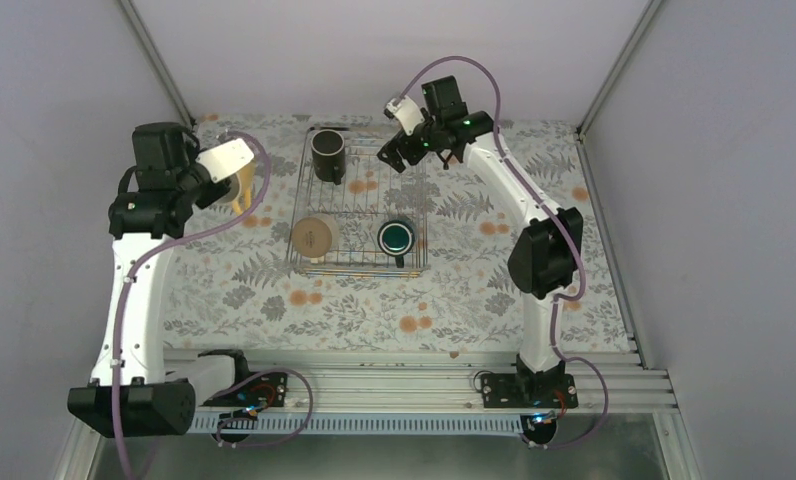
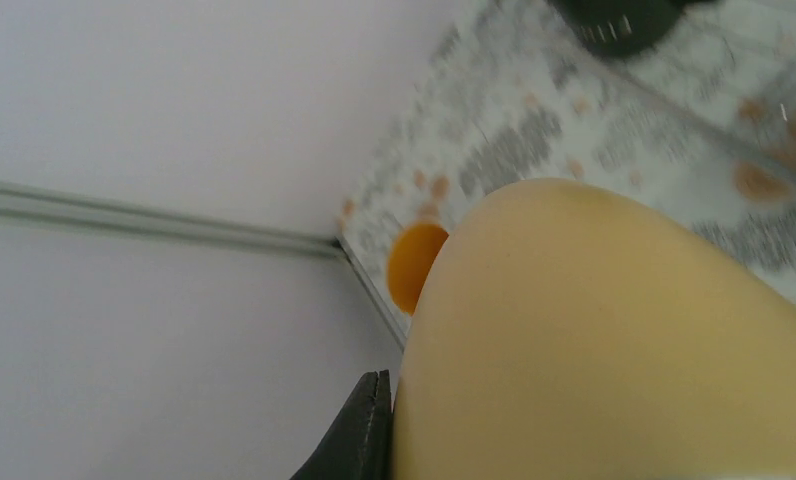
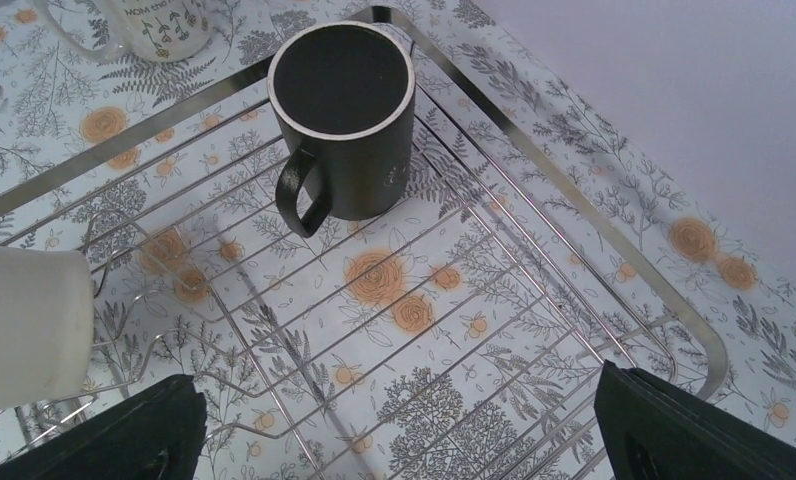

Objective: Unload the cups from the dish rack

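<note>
The dish rack [image 1: 359, 190] stands mid-table. A black cup [image 1: 327, 155] stands upright in its back left corner, a cream/tan cup [image 1: 313, 238] at front left and a dark green cup [image 1: 396, 238] at front right. My left gripper [image 1: 236, 185] is shut on the yellow-orange cup [image 1: 244, 192] and holds it left of the rack; the cup [image 2: 614, 340] fills the left wrist view beside one finger [image 2: 364, 430]. My right gripper [image 1: 399, 150] is open and empty above the rack's back right, and also shows in its wrist view [image 3: 404, 430]. There the black cup [image 3: 342, 115] is ahead, and a pale cup [image 3: 159, 25] stands outside the rack.
The floral tablecloth [image 1: 304, 300] covers the table. Grey walls close in the back and both sides [image 1: 64, 120]. The cream cup [image 3: 24, 320] shows at the left edge of the right wrist view. Rack wires [image 3: 534, 170] lie under the right gripper.
</note>
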Robot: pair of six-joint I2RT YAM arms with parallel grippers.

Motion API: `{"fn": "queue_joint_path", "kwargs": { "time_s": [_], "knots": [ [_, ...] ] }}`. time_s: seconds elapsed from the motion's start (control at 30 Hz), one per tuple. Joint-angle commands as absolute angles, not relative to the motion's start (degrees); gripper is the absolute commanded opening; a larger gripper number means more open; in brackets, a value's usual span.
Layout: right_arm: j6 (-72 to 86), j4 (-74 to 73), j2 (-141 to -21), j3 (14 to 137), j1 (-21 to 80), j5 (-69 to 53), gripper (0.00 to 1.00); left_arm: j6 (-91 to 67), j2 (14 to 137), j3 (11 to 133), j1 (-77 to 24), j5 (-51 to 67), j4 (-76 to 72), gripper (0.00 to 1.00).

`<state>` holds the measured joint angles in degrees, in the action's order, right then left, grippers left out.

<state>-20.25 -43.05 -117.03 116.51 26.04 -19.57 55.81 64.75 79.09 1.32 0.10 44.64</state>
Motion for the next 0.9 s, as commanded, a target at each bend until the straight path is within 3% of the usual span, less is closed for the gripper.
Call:
{"fn": "queue_joint_path", "kwargs": {
  "time_s": [0.0, 0.4, 0.87],
  "knots": [
    [-20.19, -42.30, -116.20, 116.55, 27.68, -16.86, 1.00, 62.60, 64.63, 75.93, 6.51, 2.24, 52.17, 0.02],
    [-21.53, -40.67, -111.19, 110.38, 29.73, -15.25, 1.00, 69.37, 74.62, 65.17, 23.42, 8.35, 52.14, 0.02],
    [-22.70, -44.12, -112.20, 114.42, 31.10, -13.55, 1.00, 63.93, 90.35, 67.74, 26.50, 4.06, 44.72, 0.02]
  ]
}}
